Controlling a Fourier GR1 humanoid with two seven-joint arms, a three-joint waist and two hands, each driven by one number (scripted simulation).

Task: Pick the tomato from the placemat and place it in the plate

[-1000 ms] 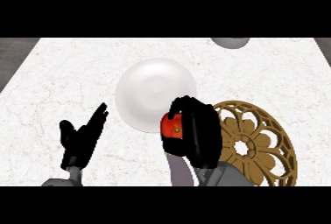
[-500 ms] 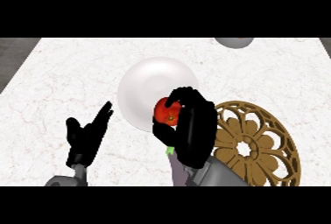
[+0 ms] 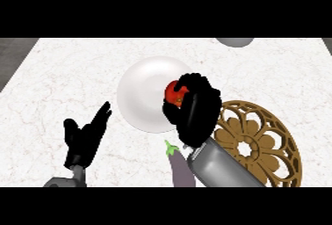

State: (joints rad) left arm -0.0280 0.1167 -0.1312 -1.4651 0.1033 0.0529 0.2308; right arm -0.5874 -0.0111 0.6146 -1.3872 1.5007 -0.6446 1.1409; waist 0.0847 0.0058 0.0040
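The red tomato [image 3: 174, 93] is held in my right hand [image 3: 198, 112], whose fingers curl round it and hide most of it. Hand and tomato hang over the right edge of the white plate [image 3: 146, 99] in the middle of the counter. The round golden openwork placemat [image 3: 259, 145] lies to the right of the plate, partly under my right forearm. My left hand [image 3: 84, 136] rests open at the lower left, fingers up, apart from everything.
A purple eggplant [image 3: 182, 169] with a green stem lies just below the plate, beside my right forearm. A grey round object [image 3: 235, 41] shows at the counter's far edge. The white marble counter [image 3: 58, 79] stretches to the left.
My right hand has carried the tomato up, from the plate's lower right edge to over the plate's right side. The eggplant has come into view below it. The left hand has barely shifted.
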